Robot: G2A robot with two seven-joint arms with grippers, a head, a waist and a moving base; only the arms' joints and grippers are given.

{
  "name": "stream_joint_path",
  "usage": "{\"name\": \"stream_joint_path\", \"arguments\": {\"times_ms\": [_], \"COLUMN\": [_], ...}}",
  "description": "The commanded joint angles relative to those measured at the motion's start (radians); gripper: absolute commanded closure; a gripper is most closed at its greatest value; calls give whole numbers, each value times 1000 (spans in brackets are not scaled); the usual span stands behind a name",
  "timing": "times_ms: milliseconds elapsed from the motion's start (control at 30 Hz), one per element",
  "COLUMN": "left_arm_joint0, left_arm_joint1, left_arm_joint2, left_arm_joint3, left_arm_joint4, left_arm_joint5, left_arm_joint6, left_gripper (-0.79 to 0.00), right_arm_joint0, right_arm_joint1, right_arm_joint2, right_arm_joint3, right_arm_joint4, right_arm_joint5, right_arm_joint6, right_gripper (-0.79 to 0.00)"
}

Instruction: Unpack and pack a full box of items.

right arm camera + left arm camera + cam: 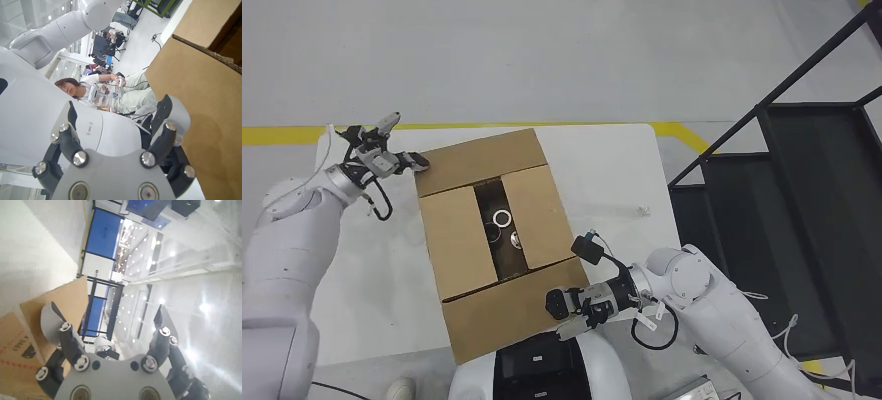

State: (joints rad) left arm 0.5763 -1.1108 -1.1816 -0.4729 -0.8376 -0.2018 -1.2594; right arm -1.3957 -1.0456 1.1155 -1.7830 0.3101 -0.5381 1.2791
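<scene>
Corrugated cardboard box (457, 245), flaps ajar, on white worktop (612, 170); left tool (107, 311) and right tool (119, 103) both spread, empty.

Matt brown cardboard box (487, 240)

Brown cardboard box (457, 245); its wall beside the jaws of the left gripper (107, 311) carries red dashed lines and black print. White table (612, 170), yellow floor stripe (282, 133).

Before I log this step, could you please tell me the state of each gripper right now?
Left gripper: open, holding nothing, beside a flap of the brown cardboard box.
Right gripper: open, holding nothing, beside the box's near flap.
</scene>
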Motion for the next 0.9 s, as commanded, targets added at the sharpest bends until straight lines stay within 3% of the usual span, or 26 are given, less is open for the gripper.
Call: {"name": "stream_joint_path", "arguments": {"times_ms": [0, 233, 533, 867], "left_arm_joint0": [15, 148, 483, 483], "left_arm_joint1": [12, 75, 159, 159], "left_arm_joint2": [-44, -179, -315, -315], "left_arm_joint3": [-15, -135, -523, -523], "left_arm_joint4": [-66, -157, -174, -174], "left_arm_joint5": [4, 69, 98, 98], "left_arm_joint6": [-71, -277, -277, -277], "left_gripper": [-785, -785, -785, -785], "right_arm_joint0": [0, 0, 0, 0], "right_arm_joint1": [0, 0, 0, 0], "right_arm_joint2": [0, 0, 0, 0], "right_arm_joint3": [0, 0, 0, 0], "right_arm_joint4": [0, 0, 0, 0], "right_arm_joint5": [0, 0, 0, 0], "right_arm_joint6": [0, 0, 0, 0], "right_gripper": [-785, -785, -785, -785]}}
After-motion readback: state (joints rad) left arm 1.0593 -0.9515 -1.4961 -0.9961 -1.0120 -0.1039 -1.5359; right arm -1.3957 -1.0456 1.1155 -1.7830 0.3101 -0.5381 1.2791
